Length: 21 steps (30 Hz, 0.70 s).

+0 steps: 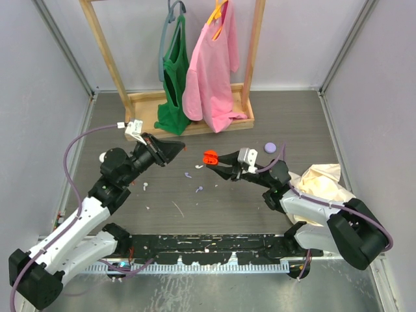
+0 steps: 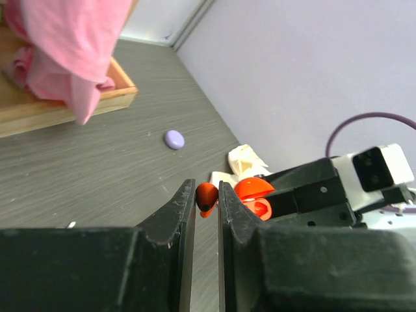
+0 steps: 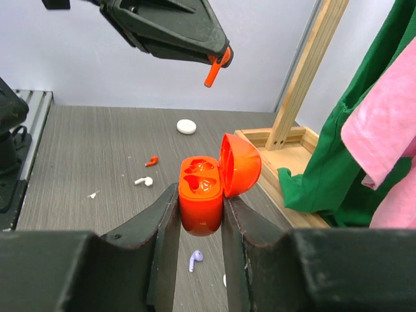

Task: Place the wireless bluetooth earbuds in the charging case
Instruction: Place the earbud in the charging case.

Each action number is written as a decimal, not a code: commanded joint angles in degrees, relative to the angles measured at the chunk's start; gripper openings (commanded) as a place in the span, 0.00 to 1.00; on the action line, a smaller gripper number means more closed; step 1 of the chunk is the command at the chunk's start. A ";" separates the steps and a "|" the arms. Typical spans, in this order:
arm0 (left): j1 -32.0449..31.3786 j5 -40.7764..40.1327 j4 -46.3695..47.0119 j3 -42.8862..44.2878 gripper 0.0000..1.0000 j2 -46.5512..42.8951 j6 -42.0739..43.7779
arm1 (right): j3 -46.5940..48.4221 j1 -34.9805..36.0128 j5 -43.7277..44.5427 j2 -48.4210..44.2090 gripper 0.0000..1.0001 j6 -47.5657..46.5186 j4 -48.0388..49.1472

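Nearby, clothes rack [image 1: 144, 99] behind charging case [image 1: 209, 157].

Reaches with the left arm [image 1: 84, 218] from its base at 7 o'clock of the top view up toward 1 o'clock, then bends at the wrist to aim toward 3 o'clock. Pinches a small orange earbud [image 2: 207, 197] in the left gripper [image 1: 179, 147], jaws almost closed, stem hanging below the tips. Stretches the right arm [image 1: 312, 208] from its base at 5 o'clock toward 10 o'clock. Clamps the right gripper [image 3: 200, 203] on both sides of an open orange charging case [image 3: 201, 195], lid tipped toward 3 o'clock in the wrist view. Holds both grippers off the bench [image 1: 260, 208], tips facing, near but apart, left at 10 o'clock of right.
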 commanded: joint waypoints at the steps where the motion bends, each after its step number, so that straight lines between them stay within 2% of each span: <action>1: -2.17 2.02 11.84 -1.00 0.08 -0.84 1.05 | 0.74 0.13 0.86 0.59 0.01 4.55 9.73; 11: -7.97 3.09 22.95 -2.06 0.09 2.50 4.58 | 1.31 0.66 1.83 1.83 0.01 8.85 13.99; 21: -13.20 2.29 26.91 -1.83 0.10 6.67 9.59 | 1.03 0.70 2.46 2.56 0.01 11.16 17.02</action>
